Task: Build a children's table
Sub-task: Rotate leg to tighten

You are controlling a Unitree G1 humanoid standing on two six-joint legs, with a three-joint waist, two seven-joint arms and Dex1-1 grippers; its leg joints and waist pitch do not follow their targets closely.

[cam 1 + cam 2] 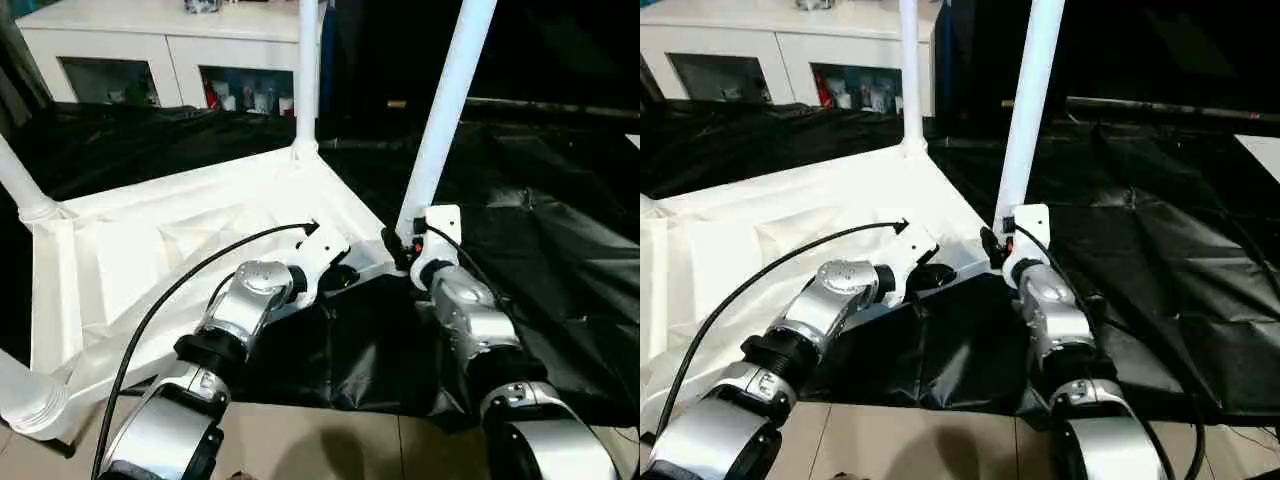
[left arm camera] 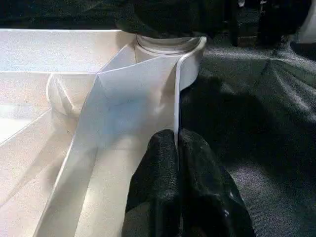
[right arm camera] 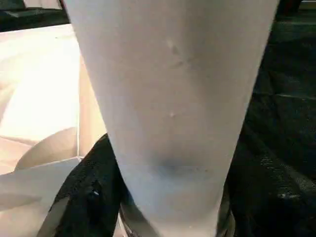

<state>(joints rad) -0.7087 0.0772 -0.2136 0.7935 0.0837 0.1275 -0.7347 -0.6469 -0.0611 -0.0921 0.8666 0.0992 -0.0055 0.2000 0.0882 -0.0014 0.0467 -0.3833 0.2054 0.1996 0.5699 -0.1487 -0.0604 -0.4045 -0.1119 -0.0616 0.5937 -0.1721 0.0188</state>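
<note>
The children's table lies upside down on a black sheet, its white ribbed tabletop (image 1: 150, 250) facing up. Legs rise from its corner sockets: one at the far corner (image 1: 307, 70), one at the near right corner (image 1: 450, 100), one at the left (image 1: 18, 180), and one at the front left (image 1: 25, 400). My left gripper (image 2: 177, 140) is shut on the tabletop's thin side rim (image 2: 177, 94), close to the right corner socket. My right gripper (image 1: 405, 245) clasps the base of the near right leg (image 3: 173, 98), a black finger (image 3: 94, 187) pressed against its side.
A white cabinet with glass doors (image 1: 150, 50) stands behind the table. The crumpled black sheet (image 1: 540, 230) covers the work table to the right and in front of the rim. Tan floor (image 1: 330, 440) shows nearest me. A black cable (image 1: 180, 280) loops over my left forearm.
</note>
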